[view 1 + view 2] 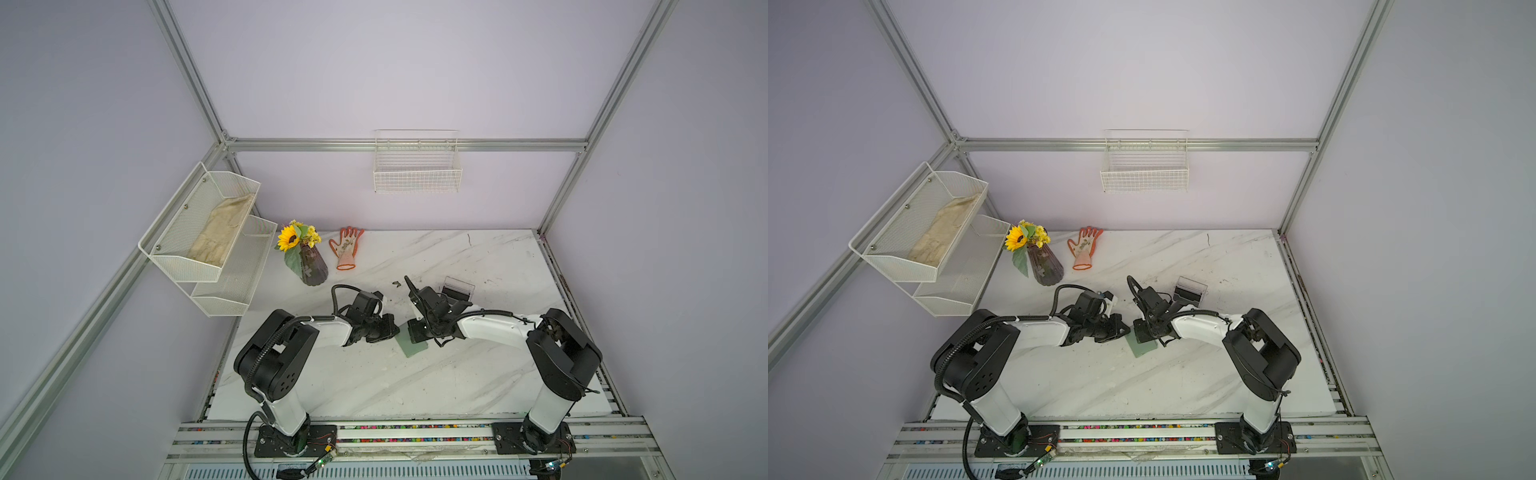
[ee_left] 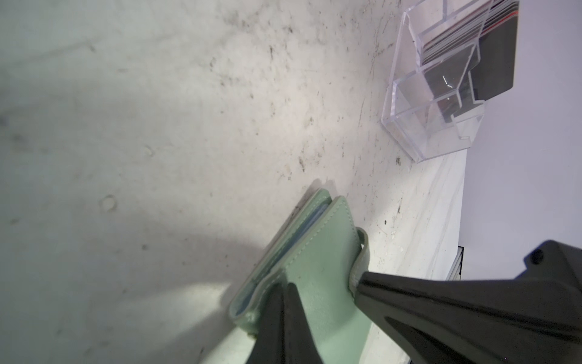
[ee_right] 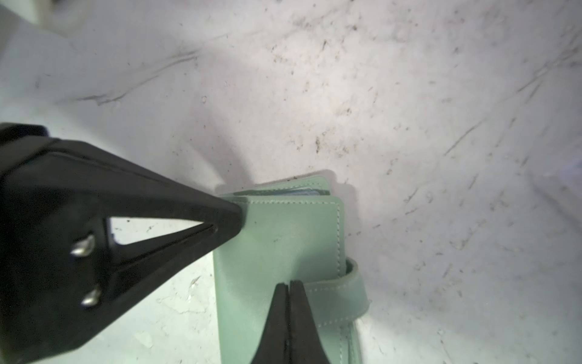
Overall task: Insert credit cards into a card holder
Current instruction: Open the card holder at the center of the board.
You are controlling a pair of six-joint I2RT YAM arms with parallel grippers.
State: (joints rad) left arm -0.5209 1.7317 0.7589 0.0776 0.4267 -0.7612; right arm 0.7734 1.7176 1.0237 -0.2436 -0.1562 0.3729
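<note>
While the closed left gripper (image 2: pixel 285 285) touches the sage-green book-like card holder (image 3: pixel 283 233), the closed right gripper (image 3: pixel 288 285) is nearer its right-side snap tab (image 3: pixel 343 291). Pinching? Unclear.

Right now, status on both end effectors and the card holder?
Both shut: left end effector at card holder cover edge, right end effector by its strap. Holder closed, flat on table. Nothing blocking.

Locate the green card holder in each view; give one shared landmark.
Top view: card holder on the marble table, centre.
Top view: card holder, same place.
Left wrist: card holder at the left end effector.
Right wrist: card holder at the right end effector.
Shared landmark: marble table.
</note>
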